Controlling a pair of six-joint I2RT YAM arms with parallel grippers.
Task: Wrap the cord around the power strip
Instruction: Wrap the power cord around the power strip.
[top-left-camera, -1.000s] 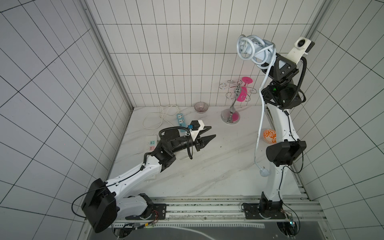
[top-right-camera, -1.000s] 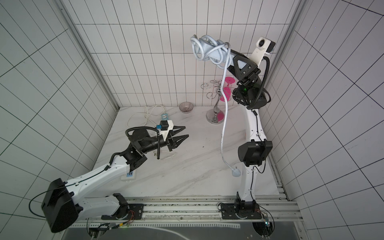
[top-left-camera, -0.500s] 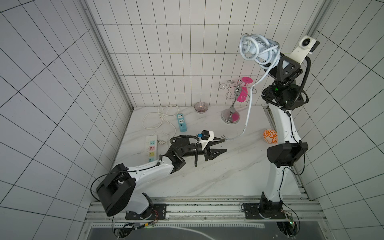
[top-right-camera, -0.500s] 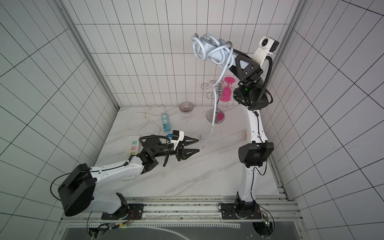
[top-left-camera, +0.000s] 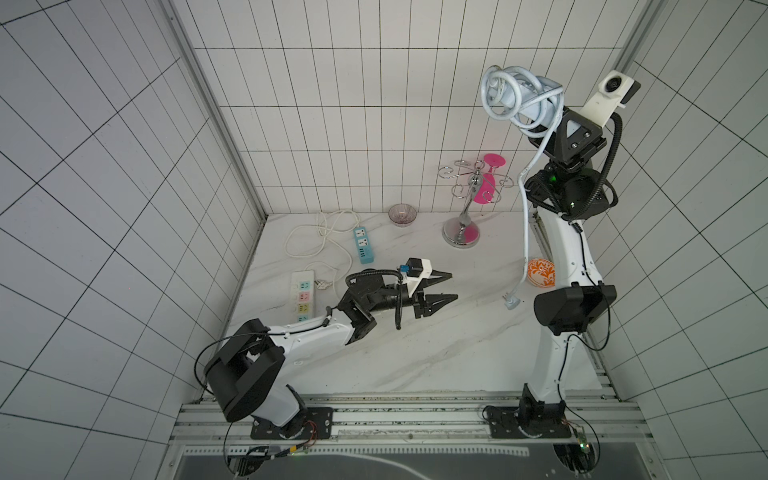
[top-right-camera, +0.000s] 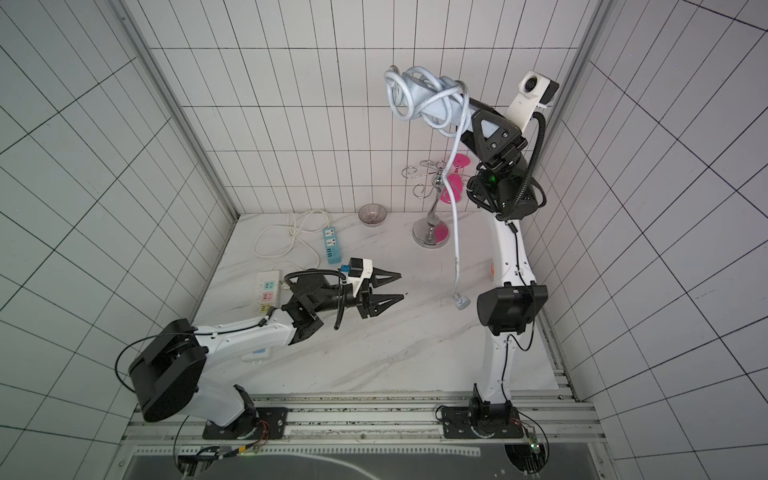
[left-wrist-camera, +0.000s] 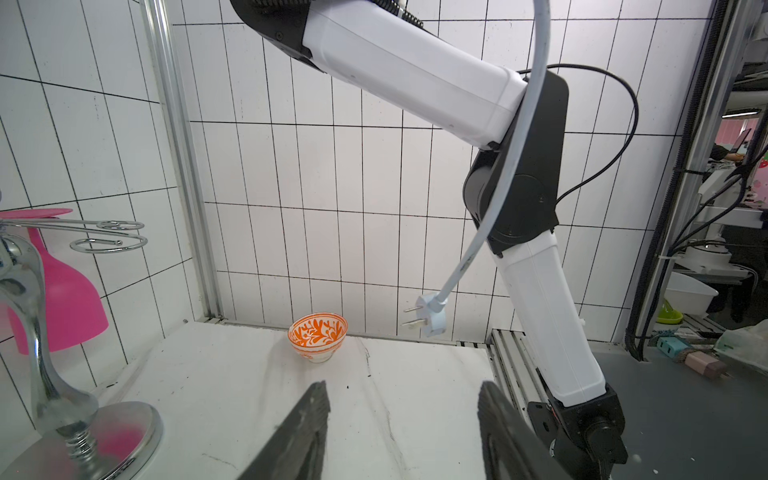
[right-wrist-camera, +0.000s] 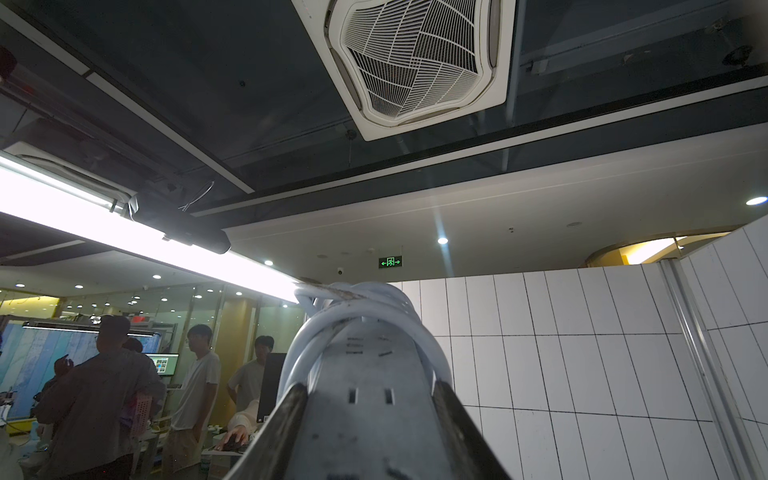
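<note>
Here, the right gripper (right-wrist-camera: 369, 411) is clenched across the strip (right-wrist-camera: 374, 361), held high over the table with cord (top-left-camera: 524, 224) looped loosely round it. The tail hangs down, and its plug (left-wrist-camera: 432, 318) dangles near the bowl (top-left-camera: 541, 272). The left gripper (top-left-camera: 453, 286) is parted and empty, low, pointing that way. The cord looks thick and springy, likely to uncoil, so it is best pinched just above the plug. The strip seems light, rigid and smooth.

The cord (left-wrist-camera: 519, 137) and power strip (right-wrist-camera: 370, 415) are showing pale grey-blue. At three o'clock, the bowl (left-wrist-camera: 318, 334) is wearing orange leaves on white. At one o'clock, the wine glass (left-wrist-camera: 62, 299) is glowing pink. The tabletop (top-left-camera: 436, 340) is showing grey-veined white.
</note>
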